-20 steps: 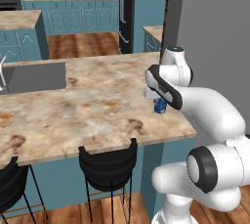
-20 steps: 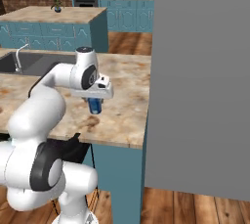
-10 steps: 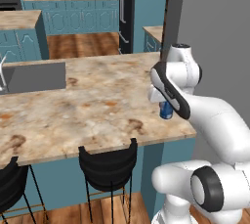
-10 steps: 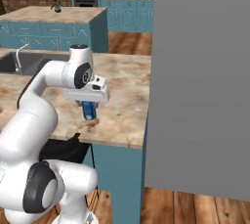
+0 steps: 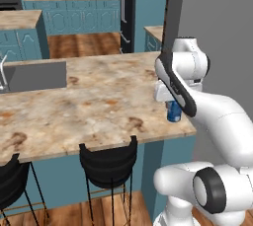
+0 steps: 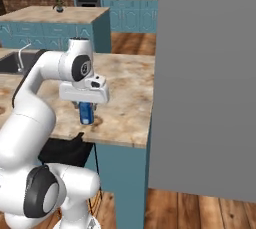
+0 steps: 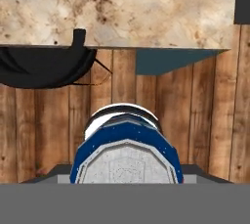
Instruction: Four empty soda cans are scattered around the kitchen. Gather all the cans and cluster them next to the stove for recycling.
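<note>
A blue soda can (image 6: 86,114) with a silver top hangs upright in my gripper (image 6: 86,109), which is shut on it below the white hand. It is lifted over the floor just in front of the marble island counter (image 5: 89,106). In the left base view the blue can (image 5: 173,113) shows just under my forearm. In the hand view the can (image 7: 127,152) sits low in the picture, with the counter's front edge above it and wood floor behind it. The stove is far off on the back counter.
Two black bar stools (image 5: 108,163) stand under the counter's front edge. A sink (image 5: 32,76) is set into the counter at the left. A tall grey panel (image 6: 205,83) rises close on the right. A second island (image 6: 55,23) and wall ovens stand further back.
The arm has carried the blue can toward the counter's front right corner, nearer my base. The grip has not changed.
</note>
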Tool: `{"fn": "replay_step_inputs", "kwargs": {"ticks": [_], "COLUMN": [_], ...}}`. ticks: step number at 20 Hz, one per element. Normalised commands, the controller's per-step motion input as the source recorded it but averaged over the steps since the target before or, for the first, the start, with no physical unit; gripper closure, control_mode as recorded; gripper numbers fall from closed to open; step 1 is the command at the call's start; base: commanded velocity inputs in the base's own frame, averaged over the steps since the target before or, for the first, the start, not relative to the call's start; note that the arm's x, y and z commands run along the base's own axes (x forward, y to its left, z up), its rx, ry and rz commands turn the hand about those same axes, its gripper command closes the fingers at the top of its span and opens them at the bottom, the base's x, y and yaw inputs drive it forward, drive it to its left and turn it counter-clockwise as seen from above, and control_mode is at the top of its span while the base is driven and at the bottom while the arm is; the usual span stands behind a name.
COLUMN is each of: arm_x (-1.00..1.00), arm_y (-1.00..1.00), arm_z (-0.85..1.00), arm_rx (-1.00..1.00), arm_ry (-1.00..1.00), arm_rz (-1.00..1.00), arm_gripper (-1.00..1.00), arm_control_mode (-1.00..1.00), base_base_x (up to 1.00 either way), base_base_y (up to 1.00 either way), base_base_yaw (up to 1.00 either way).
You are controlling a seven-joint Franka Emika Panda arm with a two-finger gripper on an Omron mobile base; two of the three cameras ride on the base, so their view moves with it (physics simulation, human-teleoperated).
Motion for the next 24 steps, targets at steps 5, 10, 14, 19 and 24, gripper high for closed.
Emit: {"fn": "replay_step_inputs", "kwargs": {"ticks": [5, 10, 14, 19, 24], "arm_x": [0.0, 0.0, 0.0, 0.0, 0.0], "arm_y": [0.0, 0.0, 0.0, 0.0, 0.0], "arm_z": [0.0, 0.0, 0.0, 0.0, 0.0], "arm_rx": [0.0, 0.0, 0.0, 0.0, 0.0], "arm_ry": [0.0, 0.0, 0.0, 0.0, 0.0], "arm_rz": [0.0, 0.0, 0.0, 0.0, 0.0], "arm_gripper": [1.0, 1.0, 1.0, 1.0, 1.0], "arm_control_mode": [1.0, 1.0, 1.0, 1.0, 1.0], "base_base_x": [-1.0, -0.94, -0.56, -0.52, -0.5], "base_base_y": [0.55, 1.0, 1.0, 1.0, 1.0], "base_base_yaw": [0.0, 0.03, 0.0, 0.0, 0.0]}}
